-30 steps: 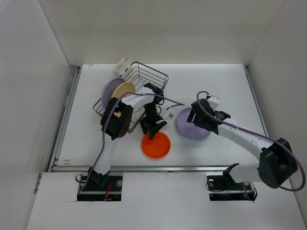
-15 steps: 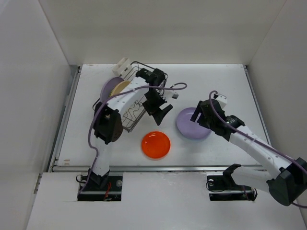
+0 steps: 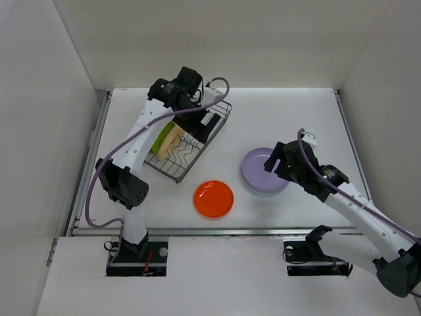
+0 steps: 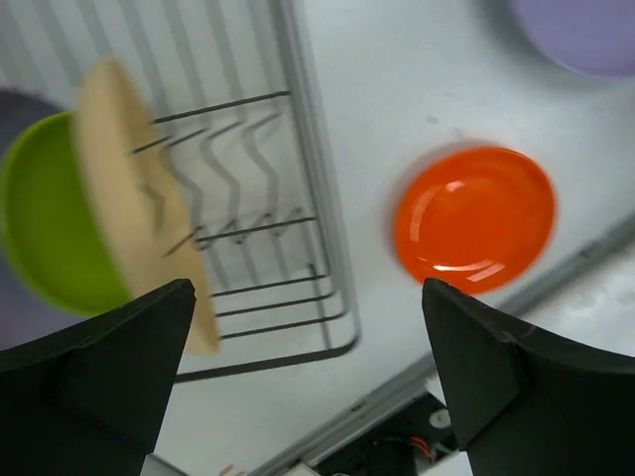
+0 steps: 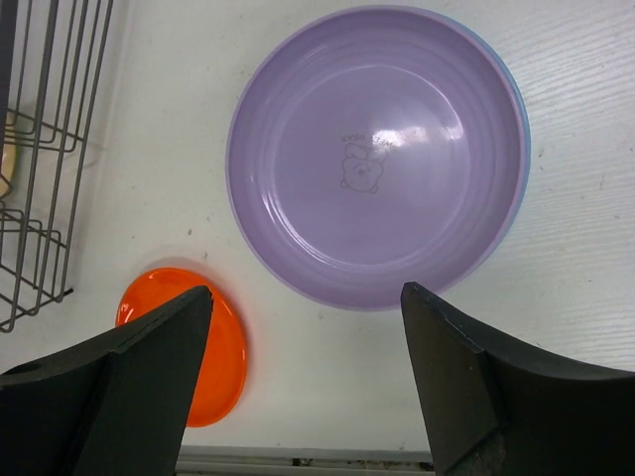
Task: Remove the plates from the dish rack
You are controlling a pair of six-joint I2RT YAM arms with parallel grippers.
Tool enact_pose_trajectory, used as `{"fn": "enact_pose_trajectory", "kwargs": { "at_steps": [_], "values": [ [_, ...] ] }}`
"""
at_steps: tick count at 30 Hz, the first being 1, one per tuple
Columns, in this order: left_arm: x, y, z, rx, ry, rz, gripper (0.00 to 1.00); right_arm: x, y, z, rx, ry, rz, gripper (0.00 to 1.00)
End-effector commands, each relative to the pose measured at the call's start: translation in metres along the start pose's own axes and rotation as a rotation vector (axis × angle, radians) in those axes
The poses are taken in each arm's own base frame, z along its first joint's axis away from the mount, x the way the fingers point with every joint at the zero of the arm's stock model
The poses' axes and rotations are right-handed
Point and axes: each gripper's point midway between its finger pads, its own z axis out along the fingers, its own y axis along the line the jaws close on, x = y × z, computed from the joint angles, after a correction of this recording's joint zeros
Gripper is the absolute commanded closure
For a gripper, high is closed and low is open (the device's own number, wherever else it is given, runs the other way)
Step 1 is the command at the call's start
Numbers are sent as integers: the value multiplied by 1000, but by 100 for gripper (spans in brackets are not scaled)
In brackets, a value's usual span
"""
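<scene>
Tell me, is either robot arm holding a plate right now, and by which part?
Nothing is held. The left end effector hangs open over the dish rack, the right end effector open over the lavender plate.

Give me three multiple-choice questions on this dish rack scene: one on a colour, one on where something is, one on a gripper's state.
1. Which plate stands beside the tan plate in the dish rack? A lime green; B red-orange; C pink.
2. Where is the red-orange plate? A in the dish rack; B flat on the table; C in the left gripper.
3. The left gripper is: A shut on the tan plate; B shut on a rack wire; C open, holding nothing.
Answers: 1 A, the lime green plate sits against the tan one; 2 B, it lies outside the rack; 3 C, its fingers are spread with nothing between them.
</scene>
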Motion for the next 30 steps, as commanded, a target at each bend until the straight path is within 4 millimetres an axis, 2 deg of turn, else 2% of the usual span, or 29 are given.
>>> {"fn": "enact_pose_trajectory", "kwargs": {
  "at_steps": [1, 5, 7, 8, 10, 11, 13, 14, 17, 18, 21, 25, 26, 29, 30],
  "values": [
    [-2, 71, -33, -353, -61, -91, 3, 3, 2, -6, -30, 9, -26, 17],
    [12, 100, -26, -510, 24, -92, 9, 1, 2, -8, -30, 9, -35, 17],
    [14, 111, -36, -600, 4, -98, 9, 0, 3, -10, -36, 3, -32, 17],
    [9, 118, -33, -624, -17, -89, 6, 1, 4, -10, -45, 11, -32, 17],
    [13, 118, -28, -620, 4, -79, 2, 1, 7, -10, -64, 6, -26, 17],
    [19, 119, -13, -584, 50, -83, 2, 1, 7, -10, -64, 6, -26, 17],
    [27, 118, -6, -544, 108, -89, 4, 1, 7, -10, -64, 6, -26, 17],
    [34, 122, 5, -537, 149, -107, 10, 2, 5, -10, -58, 12, -29, 17],
    [41, 132, 11, -523, 161, -167, 26, 1, 4, -10, -51, 5, -29, 17],
    [41, 130, 13, -488, 149, -187, 40, 4, 2, -8, -45, 11, -32, 17],
    [42, 130, 14, -471, 145, -198, 51, 4, 2, -8, -45, 11, -32, 17],
    [42, 127, 10, -462, 136, -189, 72, 3, 3, -11, -52, 5, -19, 17],
    [42, 126, 11, -453, 134, -189, 83, 1, 4, -13, -58, -1, -7, 17],
    [42, 127, 10, -462, 134, -198, 99, 3, 0, -15, -58, -1, 2, 17],
    [38, 126, 2, -468, 113, -207, 100, 2, 1, -17, -65, -7, 5, 17]
  ]
}}
